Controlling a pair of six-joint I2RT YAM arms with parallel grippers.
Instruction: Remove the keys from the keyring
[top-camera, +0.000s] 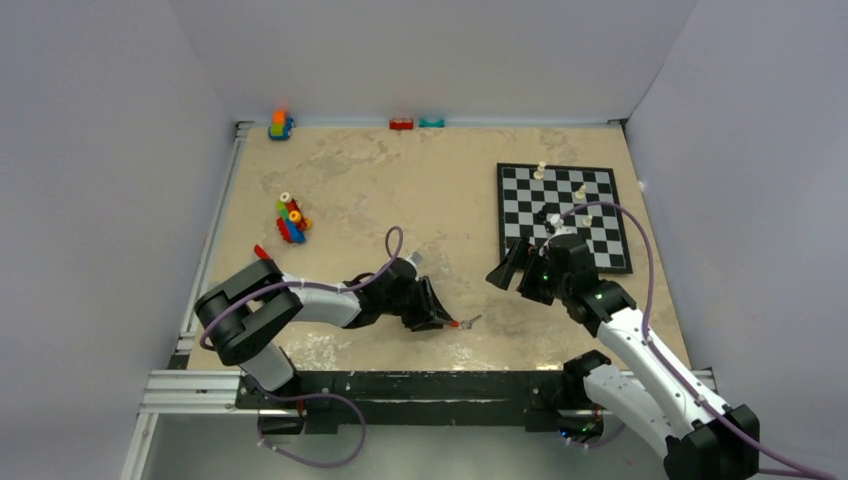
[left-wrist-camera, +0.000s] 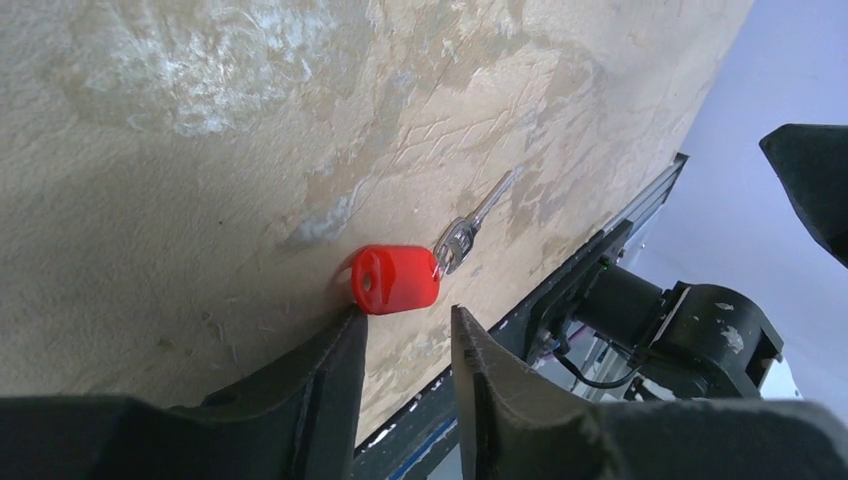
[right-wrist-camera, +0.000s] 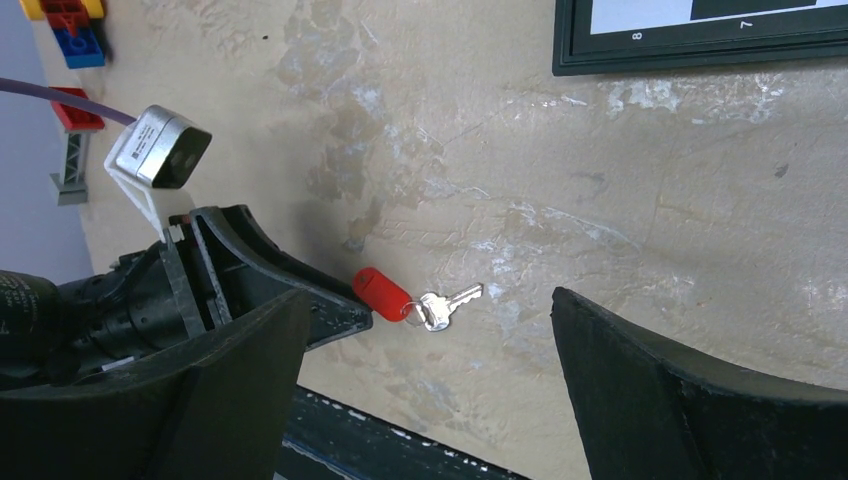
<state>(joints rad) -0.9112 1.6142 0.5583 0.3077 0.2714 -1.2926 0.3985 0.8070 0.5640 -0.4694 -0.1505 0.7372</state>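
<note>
Two grippers attend one small target. The keys (top-camera: 462, 323), silvery metal with a short bright-red plastic fob, lie flat on the mottled beige table (top-camera: 350, 180), well off the near-left corner of the black-and-white chessboard (top-camera: 565, 215) and close to the table's near edge. The keyring (left-wrist-camera: 446, 256), a tiny thin silvery wire loop, joins the fob to the keys, which point back toward the chessboard.

The left gripper (left-wrist-camera: 408, 318) lies low on the side of the keys away from the chessboard. Its jaws stand narrowly apart with nothing between them, and the red fob sits just off one fingertip. That low, side-on approach suits pinching the thick fob, probably to anchor the set.

The right gripper (top-camera: 518, 275) hovers between the keys and the chessboard's near-left corner, jaws spread wide and empty. Its wrist view frames the blade between its fingers, so it seems placed to take the metal end once the fob is held. Nothing is off the ring yet.
</note>
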